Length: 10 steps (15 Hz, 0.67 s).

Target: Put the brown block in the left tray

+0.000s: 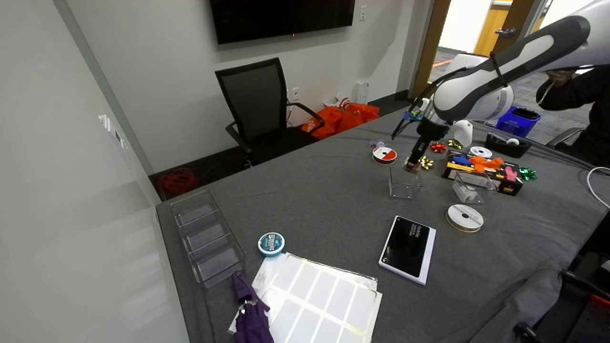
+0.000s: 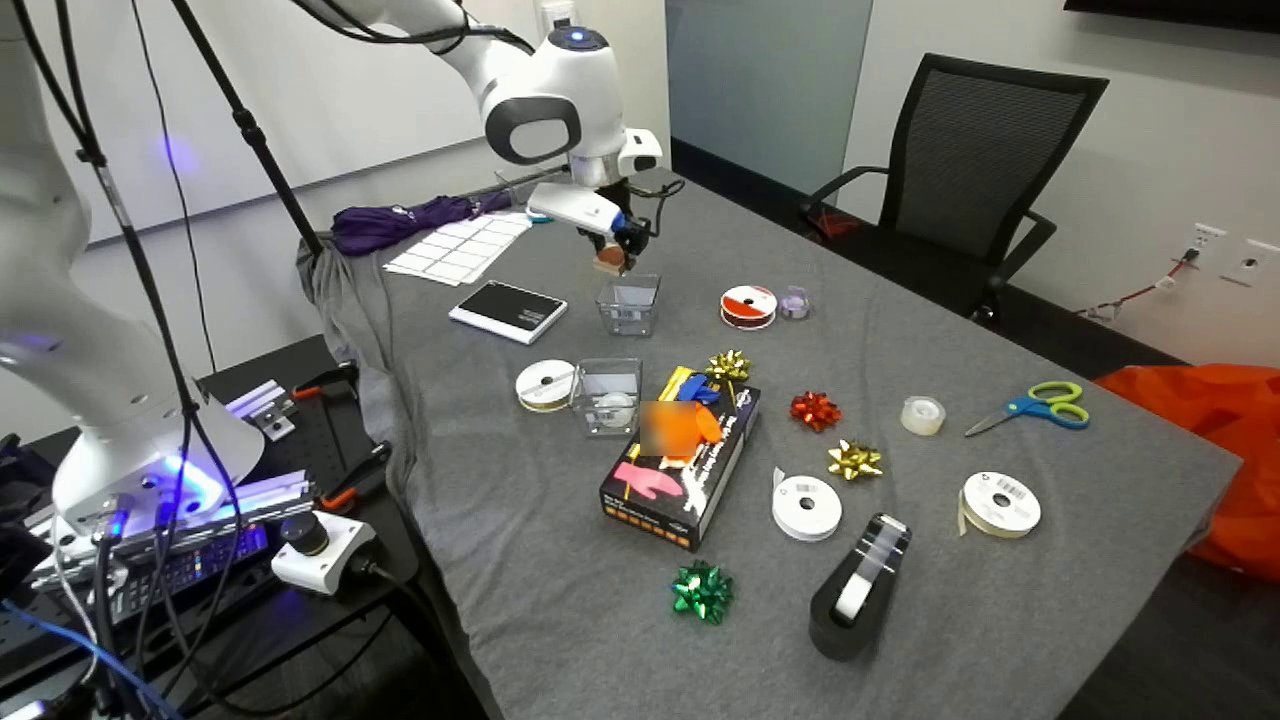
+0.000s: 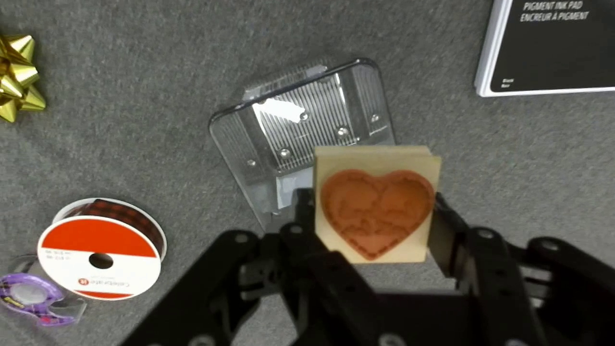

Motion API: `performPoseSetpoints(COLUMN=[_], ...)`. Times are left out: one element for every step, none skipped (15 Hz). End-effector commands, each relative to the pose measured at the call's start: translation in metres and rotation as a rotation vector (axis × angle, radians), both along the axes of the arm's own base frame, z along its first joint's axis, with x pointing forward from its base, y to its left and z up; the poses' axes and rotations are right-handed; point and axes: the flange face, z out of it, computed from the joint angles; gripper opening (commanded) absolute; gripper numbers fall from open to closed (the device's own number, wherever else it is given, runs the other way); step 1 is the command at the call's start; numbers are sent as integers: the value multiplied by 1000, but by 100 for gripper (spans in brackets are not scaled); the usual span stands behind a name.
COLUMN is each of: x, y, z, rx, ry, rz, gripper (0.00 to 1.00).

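The brown block [image 3: 377, 214] is a square wooden stamp with an orange-brown heart on its face. My gripper [image 3: 371, 202] is shut on it, a finger on each side. The block also shows in both exterior views [image 1: 411, 165] [image 2: 609, 261], held just above the rim of the left tray. The left tray [image 3: 307, 127] is a small clear square tray with a ribbed floor, also in both exterior views [image 1: 405, 190] [image 2: 630, 318]. In the wrist view the block and a finger cover part of the tray's near corner. I see nothing in the tray but a white label or glare.
A second clear tray [image 2: 607, 400] holds a white item. Around stand a black ink pad [image 1: 408, 247], a red-and-white ribbon spool [image 3: 101, 250], a white spool [image 1: 465, 217], a gold bow [image 3: 17, 77] and a black box with coloured items [image 2: 685, 490].
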Motion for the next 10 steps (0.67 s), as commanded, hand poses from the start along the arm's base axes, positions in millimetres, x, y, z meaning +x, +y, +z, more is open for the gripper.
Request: performPoseSetpoints(x=[14, 16, 18, 19, 20, 21, 21, 22, 23, 24], y=[-9, -9, -7, -6, -5, -4, -4, -3, -3, -3], z=[-30, -35, -44, -51, -58, -64, -69, -71, -72, -73], rx=[-13, -14, -11, -10, -12, -17, -18, -20, -22, -23], ry=[-31, -39, -41, -42, -40, -36, -32, -29, -24, -24], rz=[-21, -24, -28, -34, -41, -42, -48, -50, -51, -52], gripper=[32, 32, 32, 32, 32, 82, 84, 88, 97, 99])
